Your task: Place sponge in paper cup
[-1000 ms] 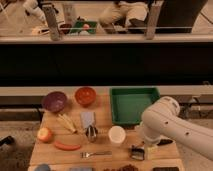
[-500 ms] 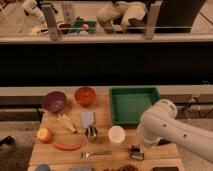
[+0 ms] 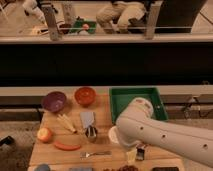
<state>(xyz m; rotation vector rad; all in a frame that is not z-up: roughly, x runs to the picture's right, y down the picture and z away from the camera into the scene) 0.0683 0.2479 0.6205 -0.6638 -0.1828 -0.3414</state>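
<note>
the end effector, its grip impossible to tell, is raised just right of the half-hidden paper cup, with what seems the sponge far to its left, so swinging across low could topple the cup.

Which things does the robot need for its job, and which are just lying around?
For the job: paper cup, half behind the arm; gripper, raised near the cup; sponge, can't spot it for sure.
Just lying about: purple bowl, orange bowl, green tray, apple, fork.
</note>
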